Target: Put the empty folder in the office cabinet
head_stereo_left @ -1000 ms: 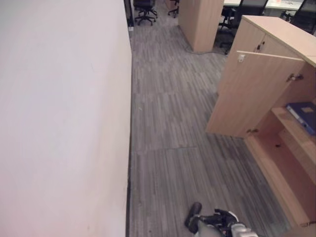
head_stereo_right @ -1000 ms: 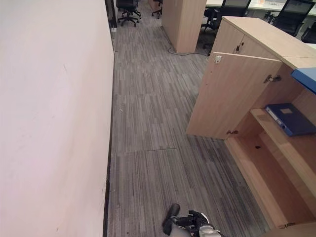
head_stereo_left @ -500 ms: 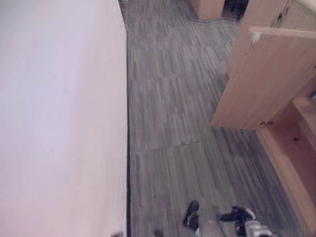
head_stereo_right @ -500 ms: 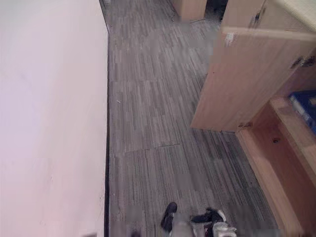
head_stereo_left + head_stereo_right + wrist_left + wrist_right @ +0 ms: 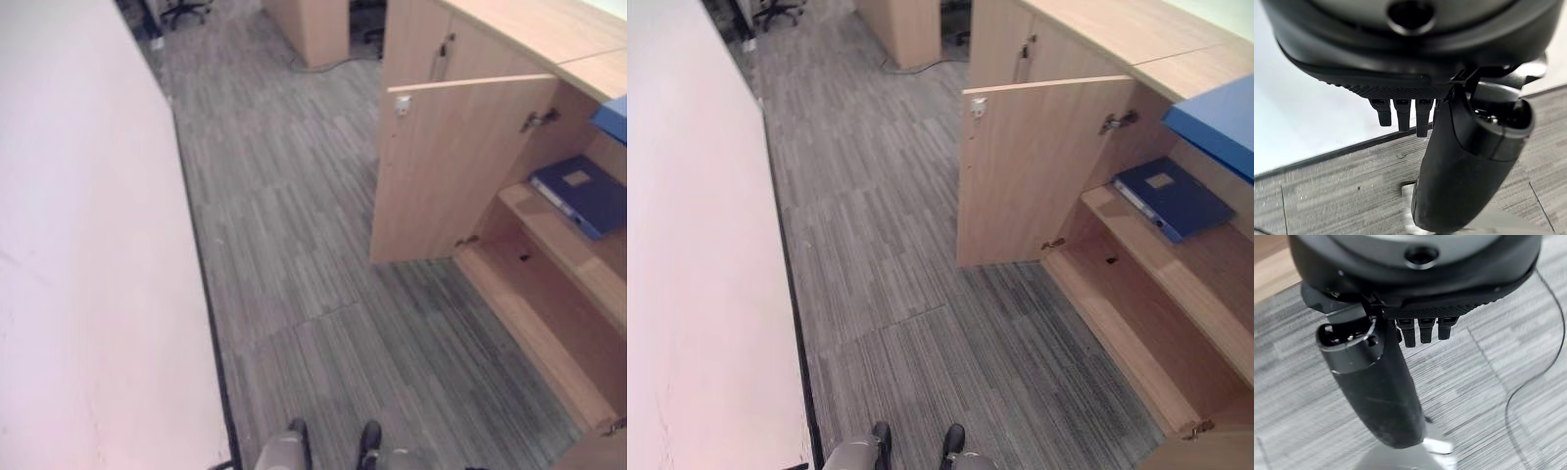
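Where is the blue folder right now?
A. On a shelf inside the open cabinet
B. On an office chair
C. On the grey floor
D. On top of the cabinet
A: the blue folder lies flat on a shelf inside the cabinet, past its open door.

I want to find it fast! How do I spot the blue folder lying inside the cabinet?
Look at the wooden cabinet with its door swung open. On the upper shelf lies the dark blue folder, flat, with a small pale label on its cover.
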Controlling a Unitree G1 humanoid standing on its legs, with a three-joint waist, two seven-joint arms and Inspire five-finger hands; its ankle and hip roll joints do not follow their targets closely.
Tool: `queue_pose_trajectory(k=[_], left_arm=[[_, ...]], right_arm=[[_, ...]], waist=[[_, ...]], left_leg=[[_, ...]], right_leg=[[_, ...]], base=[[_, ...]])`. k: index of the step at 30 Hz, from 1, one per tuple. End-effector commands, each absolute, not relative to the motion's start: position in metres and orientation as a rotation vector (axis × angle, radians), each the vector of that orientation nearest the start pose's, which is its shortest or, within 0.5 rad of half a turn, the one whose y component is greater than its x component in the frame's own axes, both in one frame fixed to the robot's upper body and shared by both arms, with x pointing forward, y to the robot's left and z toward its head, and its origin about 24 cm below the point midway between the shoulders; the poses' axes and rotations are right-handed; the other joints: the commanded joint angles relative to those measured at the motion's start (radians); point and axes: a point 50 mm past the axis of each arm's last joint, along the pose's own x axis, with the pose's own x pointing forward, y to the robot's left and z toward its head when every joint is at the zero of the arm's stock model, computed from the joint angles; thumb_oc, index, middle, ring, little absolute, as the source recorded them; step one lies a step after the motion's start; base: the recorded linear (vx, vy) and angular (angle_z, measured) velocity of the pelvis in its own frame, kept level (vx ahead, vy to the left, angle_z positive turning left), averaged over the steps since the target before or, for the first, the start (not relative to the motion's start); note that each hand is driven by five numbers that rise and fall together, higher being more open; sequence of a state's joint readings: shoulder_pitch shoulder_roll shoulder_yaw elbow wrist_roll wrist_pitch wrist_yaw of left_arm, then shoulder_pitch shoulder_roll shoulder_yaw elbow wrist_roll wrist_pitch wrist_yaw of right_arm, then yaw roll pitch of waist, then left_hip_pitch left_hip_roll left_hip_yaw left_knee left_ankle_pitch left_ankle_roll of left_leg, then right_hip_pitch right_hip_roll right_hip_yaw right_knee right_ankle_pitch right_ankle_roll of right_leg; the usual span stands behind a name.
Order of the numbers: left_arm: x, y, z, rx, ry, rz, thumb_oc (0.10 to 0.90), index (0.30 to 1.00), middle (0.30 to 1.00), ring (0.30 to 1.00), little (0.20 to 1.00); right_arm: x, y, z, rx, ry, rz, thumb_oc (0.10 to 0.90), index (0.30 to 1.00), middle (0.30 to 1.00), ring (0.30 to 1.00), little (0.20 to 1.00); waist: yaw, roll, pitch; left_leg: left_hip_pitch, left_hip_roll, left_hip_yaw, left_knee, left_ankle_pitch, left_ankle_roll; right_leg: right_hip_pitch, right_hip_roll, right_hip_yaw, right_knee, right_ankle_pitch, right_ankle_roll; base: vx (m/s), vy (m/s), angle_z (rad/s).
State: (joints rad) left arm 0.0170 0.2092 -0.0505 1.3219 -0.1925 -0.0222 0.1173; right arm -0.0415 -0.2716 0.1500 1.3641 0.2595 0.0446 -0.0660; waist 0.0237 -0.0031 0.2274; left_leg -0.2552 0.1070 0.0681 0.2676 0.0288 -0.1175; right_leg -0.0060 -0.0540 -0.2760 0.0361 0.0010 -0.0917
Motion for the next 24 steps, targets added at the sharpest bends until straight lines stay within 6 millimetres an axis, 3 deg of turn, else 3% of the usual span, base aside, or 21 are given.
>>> queue_pose_trajectory(k=[1, 2, 4, 5, 7, 12, 13, 16, 20, 21, 22, 23, 24], left_arm=[[0.046, 0.24, -0.168, 0.14, 1.337, 0.344, 0.8, 0.9, 0.9, 0.9, 0.9], [0.046, 0.24, -0.168, 0.14, 1.338, 0.344, 0.8, 0.9, 0.9, 0.9, 0.9], [0.041, 0.238, -0.17, 0.135, 1.359, 0.346, 0.8, 0.9, 0.9, 0.9, 0.9], [0.036, 0.236, -0.171, 0.13, 1.38, 0.342, 0.8, 0.9, 0.9, 0.9, 0.9], [0.033, 0.232, -0.172, 0.139, 1.397, 0.32, 0.8, 0.9, 0.9, 0.9, 0.9], [0.043, 0.234, -0.171, 0.167, 1.365, 0.289, 0.8, 0.9, 0.9, 0.9, 0.9], [0.048, 0.236, -0.169, 0.173, 1.344, 0.286, 0.8, 0.9, 0.9, 0.9, 0.9], [0.055, 0.239, -0.168, 0.177, 1.318, 0.297, 0.8, 0.9, 0.9, 0.9, 0.9], [0.054, 0.241, -0.167, 0.169, 1.319, 0.31, 0.8, 0.9, 0.9, 0.9, 0.9], [0.05, 0.241, -0.168, 0.164, 1.333, 0.311, 0.8, 0.9, 0.9, 0.9, 0.9], [0.05, 0.241, -0.168, 0.164, 1.333, 0.311, 0.8, 0.9, 0.9, 0.9, 0.9], [0.045, 0.241, -0.168, 0.16, 1.355, 0.315, 0.8, 0.9, 0.9, 0.9, 0.9], [0.042, 0.242, -0.169, 0.161, 1.37, 0.317, 0.8, 0.9, 0.9, 0.9, 0.9]], right_arm=[[0.074, -0.275, -0.155, -0.165, 1.32, -0.365, 0.8, 0.9, 0.9, 0.9, 0.9], [0.073, -0.275, -0.156, -0.165, 1.321, -0.365, 0.8, 0.9, 0.9, 0.9, 0.9], [0.07, -0.275, -0.156, -0.173, 1.33, -0.362, 0.8, 0.9, 0.9, 0.9, 0.9], [0.068, -0.274, -0.157, -0.175, 1.338, -0.35, 0.8, 0.9, 0.9, 0.9, 0.9], [0.066, -0.272, -0.158, -0.172, 1.35, -0.342, 0.8, 0.9, 0.9, 0.9, 0.9], [0.058, -0.264, -0.161, -0.168, 1.39, -0.316, 0.8, 0.9, 0.9, 0.9, 0.9], [0.056, -0.263, -0.162, -0.169, 1.399, -0.302, 0.8, 0.9, 0.9, 0.9, 0.9], [0.063, -0.26, -0.162, -0.167, 1.383, -0.293, 0.8, 0.9, 0.9, 0.9, 0.9], [0.072, -0.256, -0.162, -0.161, 1.355, -0.275, 0.8, 0.9, 0.9, 0.9, 0.9], [0.078, -0.254, -0.161, -0.166, 1.332, -0.26, 0.8, 0.9, 0.9, 0.9, 0.9], [0.078, -0.254, -0.161, -0.166, 1.332, -0.26, 0.8, 0.9, 0.9, 0.9, 0.9], [0.084, -0.253, -0.16, -0.171, 1.312, -0.252, 0.8, 0.9, 0.9, 0.9, 0.9], [0.087, -0.251, -0.16, -0.171, 1.3, -0.248, 0.8, 0.9, 0.9, 0.9, 0.9]], waist=[[0.074, 0.031, 0.027], [0.076, 0.03, 0.028], [0.085, 0.04, 0.021], [0.083, 0.049, 0.007], [0.075, 0.054, -0.025], [0.06, 0.031, -0.053], [0.059, 0.023, -0.058], [0.056, 0.021, -0.054], [0.058, 0.022, -0.054], [0.06, 0.027, -0.049], [0.062, 0.026, -0.049], [0.077, 0.033, -0.043], [0.089, 0.038, -0.04]], left_leg=[[-0.022, -0.002, -0.162, -0.285, 0.162, 0.014], [-0.015, -0.002, -0.16, -0.292, 0.163, 0.013], [-0.025, -0.016, -0.236, -0.326, 0.179, -0.002], [-0.004, -0.019, -0.274, -0.343, 0.161, -0.004], [0.039, -0.027, -0.305, -0.332, 0.176, -0.007], [0.093, -0.053, -0.229, -0.322, 0.132, 0.033], [0.11, -0.079, -0.203, -0.315, 0.105, 0.06], [0.125, -0.114, -0.157, -0.296, 0.068, 0.094], [0.14, -0.147, -0.119, -0.273, 0.029, 0.118], [0.154, -0.17, -0.092, -0.255, 0.0, 0.14], [0.153, -0.17, -0.09, -0.254, -0.001, 0.141], [0.169, -0.174, -0.05, -0.25, -0.019, 0.155], [0.183, -0.169, -0.026, -0.251, -0.031, 0.155]], right_leg=[[0.054, -0.058, 0.07, 0.021, -0.048, 0.139], [0.057, -0.059, 0.071, 0.023, -0.052, 0.139], [0.074, -0.044, 0.137, 0.022, -0.06, 0.144], [0.07, -0.03, 0.169, 0.025, -0.066, 0.152], [0.079, -0.033, 0.219, 0.008, -0.057, 0.162], [0.075, -0.081, 0.263, 0.004, -0.044, 0.194], [0.062, -0.109, 0.283, 0.018, -0.039, 0.213], [0.028, -0.151, 0.306, 0.062, -0.027, 0.238], [0.002, -0.198, 0.312, 0.107, -0.004, 0.256], [-0.03, -0.24, 0.303, 0.176, 0.043, 0.252], [-0.032, -0.241, 0.306, 0.178, 0.042, 0.252], [-0.058, -0.29, 0.225, 0.241, 0.09, 0.226], [-0.058, -0.323, 0.132, 0.273, 0.083, 0.207]], base=[[0.36, 0.152, -0.04], [0.22, 0.075, -0.64], [0.24, 0.1, -1.25], [0.24, 0.143, -1.01], [0.29, 0.249, -1.62], [0.16, 0.212, -1.21], [0.1, 0.237, -0.54], [0.07, 0.254, -0.51], [0.08, 0.216, -0.6], [0.06, 0.171, -0.57], [0.1, 0.314, -0.73], [0.07, 0.233, -0.76], [0.1, 0.3, -0.83]])
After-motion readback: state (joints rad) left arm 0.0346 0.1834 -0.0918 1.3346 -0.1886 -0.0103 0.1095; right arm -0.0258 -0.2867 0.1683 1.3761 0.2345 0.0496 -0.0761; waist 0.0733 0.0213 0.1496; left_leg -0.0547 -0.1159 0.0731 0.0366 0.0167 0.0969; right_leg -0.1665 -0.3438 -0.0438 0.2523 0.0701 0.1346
